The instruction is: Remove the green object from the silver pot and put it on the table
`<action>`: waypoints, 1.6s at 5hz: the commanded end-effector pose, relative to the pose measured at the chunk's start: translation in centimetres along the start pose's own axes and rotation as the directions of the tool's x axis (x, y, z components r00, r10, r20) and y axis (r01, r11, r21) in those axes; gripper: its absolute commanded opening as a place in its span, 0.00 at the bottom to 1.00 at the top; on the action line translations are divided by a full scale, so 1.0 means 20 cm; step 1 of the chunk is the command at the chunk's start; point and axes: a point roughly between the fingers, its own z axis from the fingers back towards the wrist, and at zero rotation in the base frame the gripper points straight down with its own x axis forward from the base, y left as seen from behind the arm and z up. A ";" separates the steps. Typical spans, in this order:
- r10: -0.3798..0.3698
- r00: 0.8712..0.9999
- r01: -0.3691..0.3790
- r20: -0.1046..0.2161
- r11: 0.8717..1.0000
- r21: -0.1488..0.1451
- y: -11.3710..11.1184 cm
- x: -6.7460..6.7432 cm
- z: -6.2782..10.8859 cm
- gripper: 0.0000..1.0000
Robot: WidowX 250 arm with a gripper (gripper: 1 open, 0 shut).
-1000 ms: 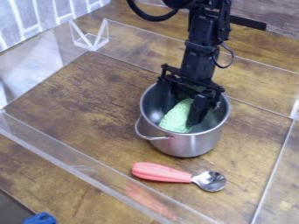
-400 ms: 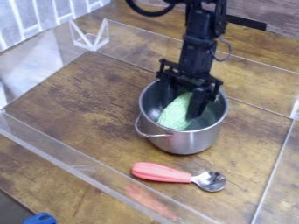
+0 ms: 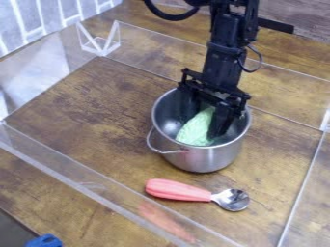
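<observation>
Since a second ago: green object (image 3: 199, 125) sits about where it was in the silver pot (image 3: 200, 140), arm (image 3: 227, 43) shifted slightly down in frame. Pot, spoon unchanged.

Near to far:
- Blue item (image 3: 44, 241) clipped at bottom edge, lower left; can't tell what it is.
- Clear acrylic wall (image 3: 77, 183) runs diagonally across lower left, along the bench (image 3: 91, 106) edge.
- Spoon (image 3: 196, 193), red handle, small silver bowl to the right, lying flat on the bench just below the pot, apart from it.
- Silver pot at frame centre, upright, small side handle visible on its left rim.
- Green object inside the pot, tilted, leaning toward the right wall, top about at rim level. Not on the bench yet.
- Gripper (image 3: 213, 108) pointing steeply down into the pot, dark jaws one on each side of the green object. Jaws look closed onto it; exact contact hard to see.
- Clear triangular piece (image 3: 98, 39) upper left, near the far acrylic wall.
</observation>
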 end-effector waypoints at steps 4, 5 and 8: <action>0.032 0.993 -0.036 0.116 0.999 0.035 0.06 -0.05 0.52 0.00; 0.049 0.990 -0.055 0.129 0.997 0.045 0.16 -0.06 0.50 0.00; 0.165 0.957 -0.180 0.240 0.983 0.042 0.35 -0.15 0.54 0.00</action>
